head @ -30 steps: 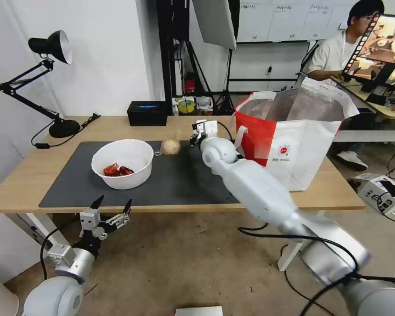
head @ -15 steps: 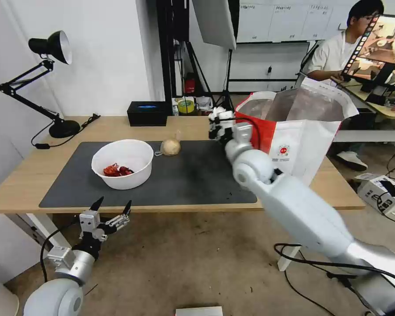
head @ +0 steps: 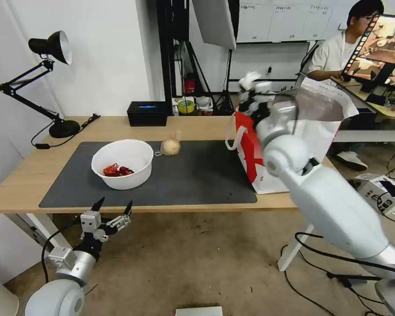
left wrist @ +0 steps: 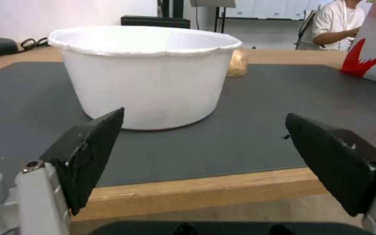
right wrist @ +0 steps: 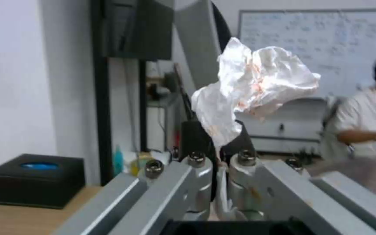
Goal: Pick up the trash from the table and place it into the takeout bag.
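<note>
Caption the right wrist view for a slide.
Right hand shut on a crumpled, stained white tissue, black tissue box on the table behind.

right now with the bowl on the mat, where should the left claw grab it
Pinch the bowl's thin near rim, one finger inside, one outside, coming from above. Its wall is wide and flares upward, probably too wide to span, and the red scraps lie low inside, so keep it level. The left claw hangs open just off the table edge, in front of the bowl.
</note>
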Robot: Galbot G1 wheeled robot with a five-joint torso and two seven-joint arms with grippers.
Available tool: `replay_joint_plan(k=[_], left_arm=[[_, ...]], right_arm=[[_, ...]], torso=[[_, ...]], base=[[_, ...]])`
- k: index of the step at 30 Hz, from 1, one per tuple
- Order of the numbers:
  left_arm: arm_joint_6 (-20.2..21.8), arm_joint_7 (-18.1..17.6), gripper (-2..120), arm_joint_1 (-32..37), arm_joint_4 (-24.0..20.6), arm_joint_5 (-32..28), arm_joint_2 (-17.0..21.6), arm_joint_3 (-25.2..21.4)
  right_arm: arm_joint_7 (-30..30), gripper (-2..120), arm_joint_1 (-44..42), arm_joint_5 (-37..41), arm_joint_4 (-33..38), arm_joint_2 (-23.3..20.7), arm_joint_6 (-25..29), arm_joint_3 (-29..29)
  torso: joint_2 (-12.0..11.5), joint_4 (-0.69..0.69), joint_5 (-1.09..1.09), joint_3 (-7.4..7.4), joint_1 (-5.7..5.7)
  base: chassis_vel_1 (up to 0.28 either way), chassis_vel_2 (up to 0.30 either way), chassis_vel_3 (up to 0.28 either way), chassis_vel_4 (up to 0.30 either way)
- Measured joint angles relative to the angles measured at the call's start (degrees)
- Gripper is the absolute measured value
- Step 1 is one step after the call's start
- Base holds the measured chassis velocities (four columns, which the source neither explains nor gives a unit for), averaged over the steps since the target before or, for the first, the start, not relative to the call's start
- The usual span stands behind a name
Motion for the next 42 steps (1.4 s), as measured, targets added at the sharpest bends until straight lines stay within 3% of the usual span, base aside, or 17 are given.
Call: replay_joint_plan(k=[8, 11, 17, 21, 27, 34, 42], left_arm=[[0.0, 0.0, 100, -0.2, 0.0, 0.0, 0.2, 0.5], [0.1, 0.0, 100, -0.1, -0.2, 0.0, 0.3, 0.6], [0.1, 0.0, 100, -0.1, -0.2, -0.1, 0.6, 0.4], [0.1, 0.0, 100, -0.1, -0.1, -0.2, 0.7, 0.3], [0.1, 0.0, 100, -0.7, 0.5, -0.4, 1.1, 0.4], [0.1, 0.0, 100, -1.0, 0.7, -0.6, 1.4, 0.4], [0.1, 0.0, 100, -1.1, 0.9, -0.8, 1.4, 0.4]], right_arm=[[4.1, 5, -1.0, 5.5, 0.2, -3.2, -4.5, 1.8], [3.6, 19, -1.1, 8.8, 1.6, -4.3, -10.8, 2.5], [3.5, 40, 0.0, 9.0, 1.9, -5.1, -16.7, 2.3], [2.9, 50, 0.5, 8.5, 1.5, -5.4, -17.8, 2.0], [1.3, 77, 1.4, 7.7, 0.5, -5.6, -18.7, 1.3], [-0.4, 99, 2.1, 6.6, 0.2, -5.5, -19.8, 0.9], [-5.4, 100, 2.8, 0.2, -0.5, -6.3, -21.6, 0.1]], torso=[[0.0, 0.00, 0.00, 0.01, 0.00], [0.0, 0.00, -0.01, 0.00, 0.00], [0.0, 0.00, -0.01, 0.00, 0.00], [0.0, 0.01, -0.01, 0.00, 0.00], [0.0, 0.01, -0.01, 0.00, 0.00], [0.0, 0.01, -0.01, 0.00, 0.00], [0.0, 0.01, -0.01, 0.01, 0.00]], base=[[0.000, 0.000, 0.000, 0.000], [0.000, 0.000, 0.000, 0.000], [0.000, 0.000, 0.000, 0.000], [0.000, 0.000, 0.000, 0.000], [0.000, 0.000, 0.000, 0.000], [0.000, 0.000, 0.000, 0.000], [0.000, 0.000, 0.000, 0.000]])
